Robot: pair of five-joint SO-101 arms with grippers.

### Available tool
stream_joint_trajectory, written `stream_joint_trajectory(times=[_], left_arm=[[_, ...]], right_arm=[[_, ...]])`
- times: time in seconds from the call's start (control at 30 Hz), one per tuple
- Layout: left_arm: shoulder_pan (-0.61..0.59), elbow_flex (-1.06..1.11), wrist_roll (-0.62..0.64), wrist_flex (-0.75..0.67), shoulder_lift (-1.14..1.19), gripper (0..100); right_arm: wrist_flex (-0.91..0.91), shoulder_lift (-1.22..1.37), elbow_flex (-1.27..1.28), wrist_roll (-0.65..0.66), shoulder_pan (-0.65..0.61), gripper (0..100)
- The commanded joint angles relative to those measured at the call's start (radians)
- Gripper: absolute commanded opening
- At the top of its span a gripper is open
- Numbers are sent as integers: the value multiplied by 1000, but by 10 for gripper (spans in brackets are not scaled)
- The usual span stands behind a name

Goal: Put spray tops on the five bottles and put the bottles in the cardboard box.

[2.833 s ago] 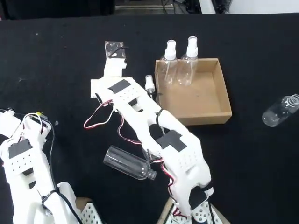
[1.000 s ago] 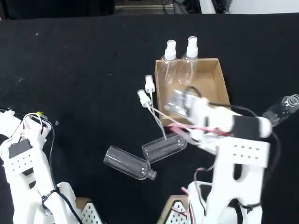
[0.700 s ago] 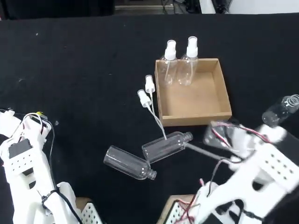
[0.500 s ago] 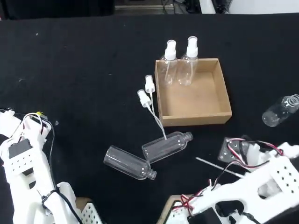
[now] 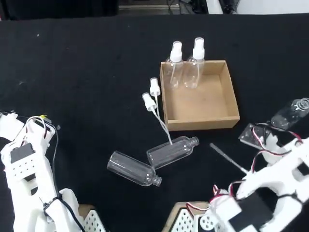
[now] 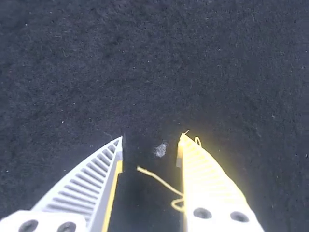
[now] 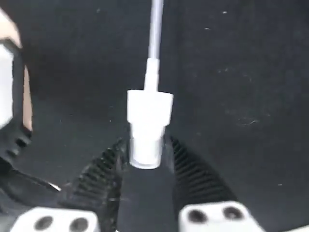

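Cardboard box holds two capped bottles, three bare bottles outside; right jaws pinch one top, left jaws gape empty

We log a black-cloth table. Lying directly on it are the cardboard box and two spray tops just beside its left wall. Nearer the front, two capless bottles lie on their sides close together, and a third bottle lies near the right edge.

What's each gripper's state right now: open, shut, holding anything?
Left gripper: open, nothing between its fingers.
Right gripper: shut on a spray top, whose dip tube points away from it.
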Motion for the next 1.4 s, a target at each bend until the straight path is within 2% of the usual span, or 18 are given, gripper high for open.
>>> stream_joint_trajectory(times=[0.0,0.17,0.27,0.4,0.47,0.57,0.63,0.7,0.9,0.97,1.13,1.37], left_arm=[[15,-48,3,-21,-18,184],[16,-48,3,-21,-18,184],[16,-48,3,-21,-18,184],[16,-48,3,-21,-18,184],[16,-48,3,-21,-18,184],[18,-48,3,-21,-18,184],[35,-48,0,-18,-18,184],[94,-48,-58,-15,-18,184],[430,5,-379,-15,-18,184],[533,33,-436,-14,-18,182],[664,61,-448,-12,-18,181],[777,70,-453,26,-18,182]], right_arm=[[-11,39,-73,-74,-25,227],[-6,53,-73,-176,-29,230],[-3,53,-82,-319,-29,230],[2,61,-140,-727,-18,224],[17,62,-162,-950,-2,186],[63,62,-170,-1169,-2,110],[94,64,-162,-1158,-25,89],[124,64,-140,-1122,-40,90],[94,64,-51,-1105,-63,90],[75,64,-18,-1106,-60,90],[66,62,31,-1165,-44,92],[-58,64,50,-1313,-12,205]])
